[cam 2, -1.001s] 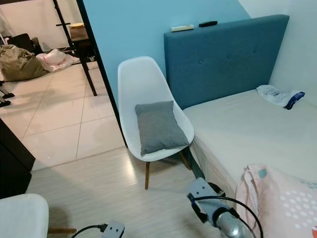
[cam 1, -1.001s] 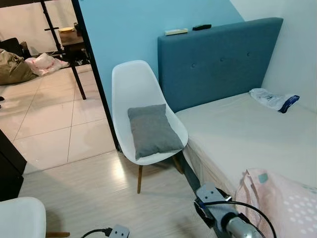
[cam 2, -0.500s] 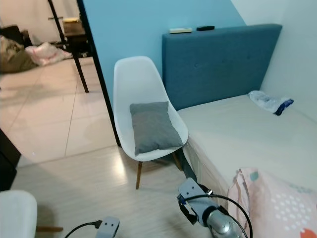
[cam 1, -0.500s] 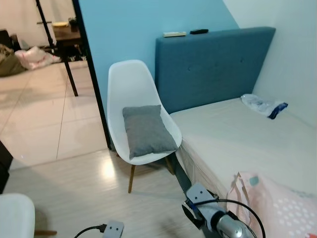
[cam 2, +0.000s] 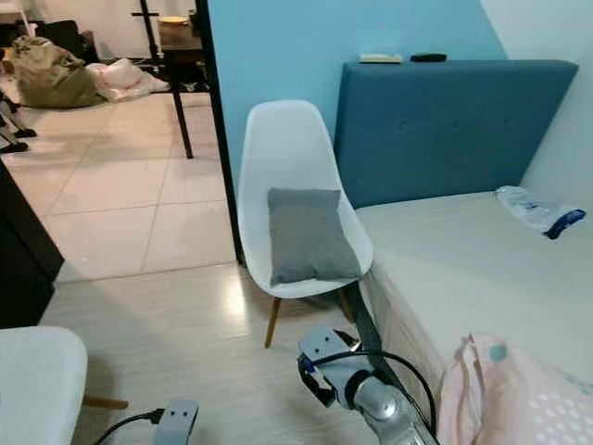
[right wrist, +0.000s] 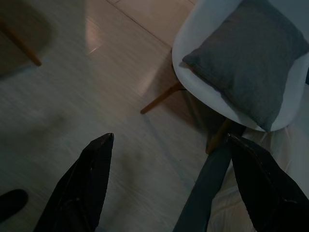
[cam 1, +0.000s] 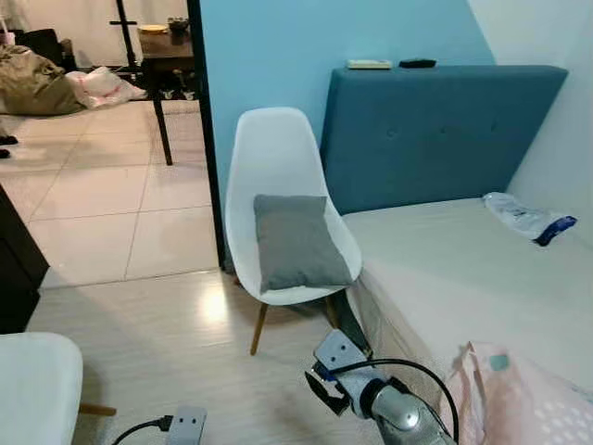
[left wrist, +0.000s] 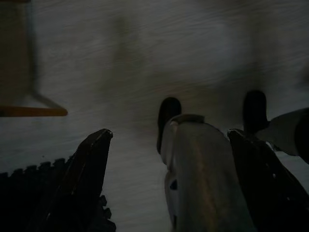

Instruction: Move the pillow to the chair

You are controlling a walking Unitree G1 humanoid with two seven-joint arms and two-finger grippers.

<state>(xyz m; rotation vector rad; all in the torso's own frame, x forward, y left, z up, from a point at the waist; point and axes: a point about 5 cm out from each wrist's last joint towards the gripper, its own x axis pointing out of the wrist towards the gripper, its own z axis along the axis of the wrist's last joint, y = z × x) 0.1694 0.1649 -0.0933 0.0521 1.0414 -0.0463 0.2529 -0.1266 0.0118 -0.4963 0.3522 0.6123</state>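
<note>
I see the pillow point(cam 1: 301, 241) already lying on the chair point(cam 1: 278, 162) seat, long axis running 12 to 6. It sits at 12 o'clock from my right gripper point(right wrist: 169, 183), the nearer one, spread wide and empty; my left gripper point(left wrist: 169, 179) hangs wide too.

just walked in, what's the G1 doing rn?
Nothing is being handled. The grey pillow already lies on the seat of the white chair, beside the bed. The right gripper hangs over the floor near the chair's legs with its jaws open and empty. The left gripper hangs idle above the floor, jaws open too.
</note>
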